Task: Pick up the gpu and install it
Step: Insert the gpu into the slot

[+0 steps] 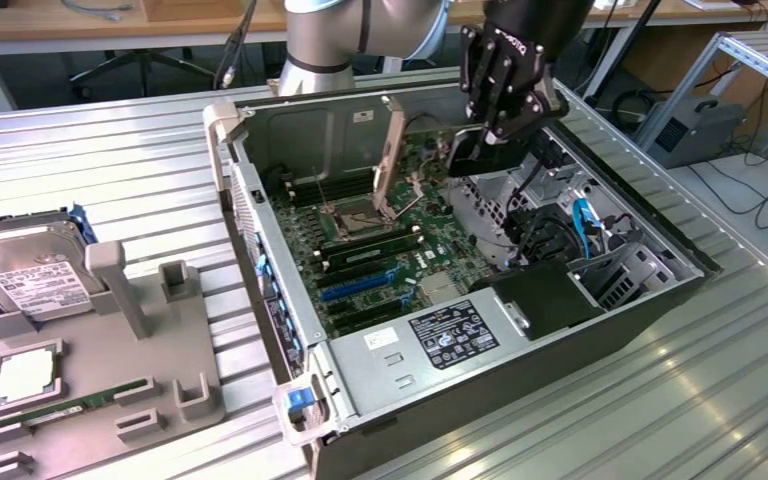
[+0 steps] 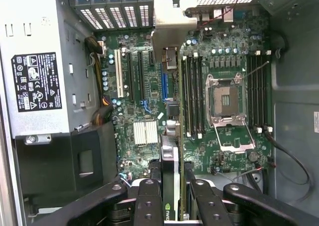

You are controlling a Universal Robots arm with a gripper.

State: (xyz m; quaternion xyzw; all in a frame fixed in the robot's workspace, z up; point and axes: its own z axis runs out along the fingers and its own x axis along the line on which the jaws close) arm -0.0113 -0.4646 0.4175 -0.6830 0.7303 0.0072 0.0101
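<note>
On the ribbed metal table (image 1: pixel 91 160), an open computer case (image 1: pixel 244 180) lies with its motherboard (image 2: pixel 234 61) facing up. Over that board stands the gpu (image 2: pixel 169 161), on edge, its pale bracket toward the case's rear wall, pinched at its other end by the gripper (image 2: pixel 174 186).

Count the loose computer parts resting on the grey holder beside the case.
3 on the holder: a hard drive at its far end, a CPU in the middle, and a green memory stick nearest the camera. The picture's edge cuts it off, so more may be hidden.
</note>
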